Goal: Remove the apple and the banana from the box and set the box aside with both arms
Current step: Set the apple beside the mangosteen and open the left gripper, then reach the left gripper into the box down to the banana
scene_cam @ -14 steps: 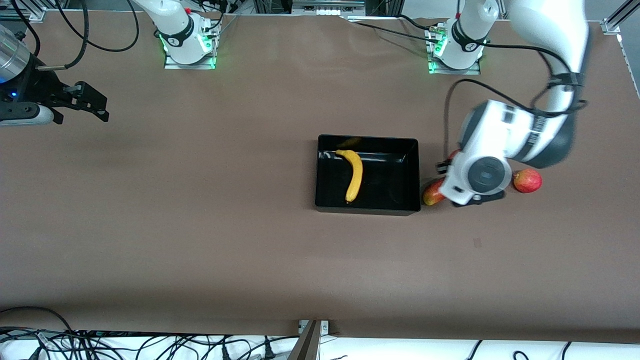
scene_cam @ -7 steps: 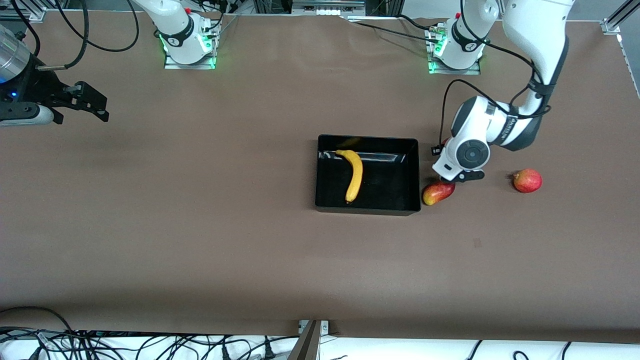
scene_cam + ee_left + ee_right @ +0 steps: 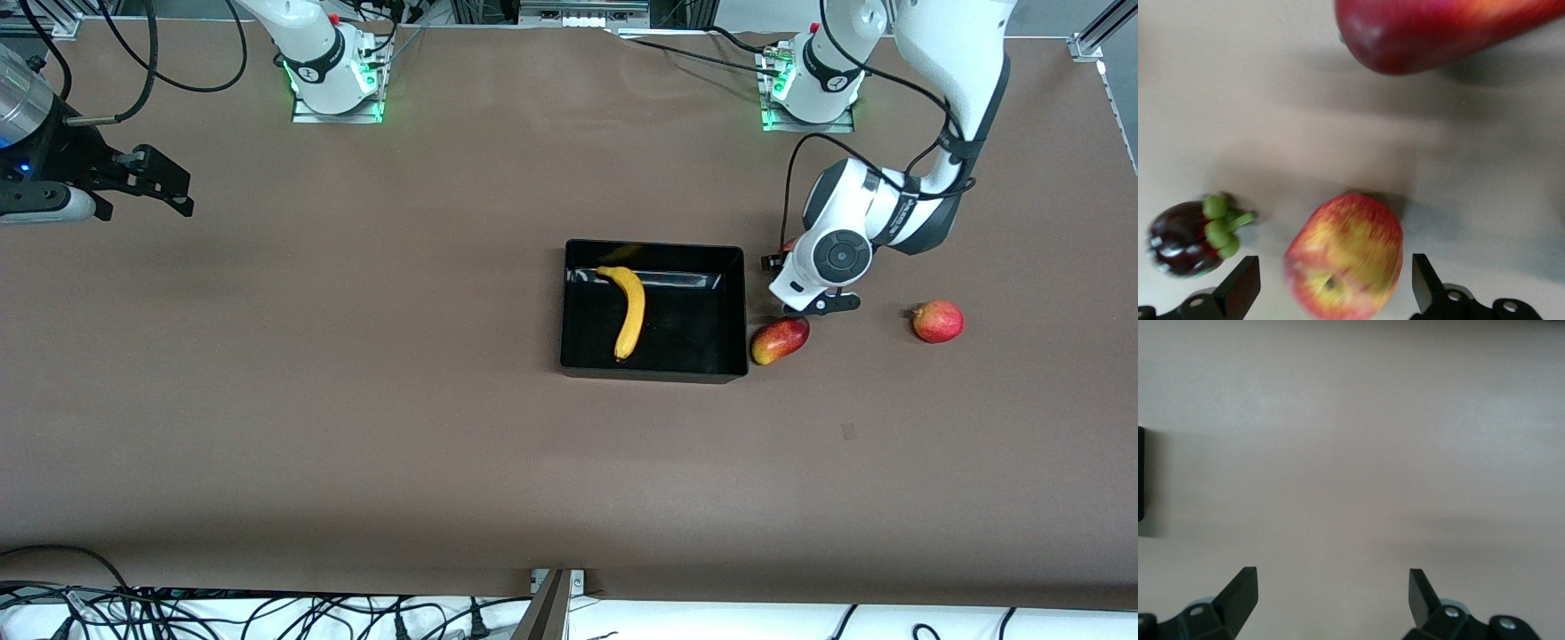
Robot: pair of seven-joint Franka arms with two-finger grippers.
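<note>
The black box [image 3: 731, 307] stands mid-table with the yellow banana [image 3: 629, 309] lying in it. My left gripper [image 3: 807, 300] is low over the table beside the box, toward the left arm's end. In the left wrist view it [image 3: 1331, 287] is open, its fingers either side of a red apple with yellowish patches [image 3: 1345, 263] without touching it. The arm hides that apple in the front view. My right gripper [image 3: 164, 187] waits open and empty over the right arm's end of the table; its wrist view [image 3: 1331, 600] shows bare table.
A red-yellow oblong fruit [image 3: 780, 340] lies against the box's end wall, also in the left wrist view [image 3: 1438, 33]. A dark fruit with a green top [image 3: 1185, 230] lies beside the apple. Another round red fruit [image 3: 937, 321] lies toward the left arm's end.
My left arm has moved away from the front camera and come lower, uncovering the oblong fruit. The right arm, box and banana have not moved.
</note>
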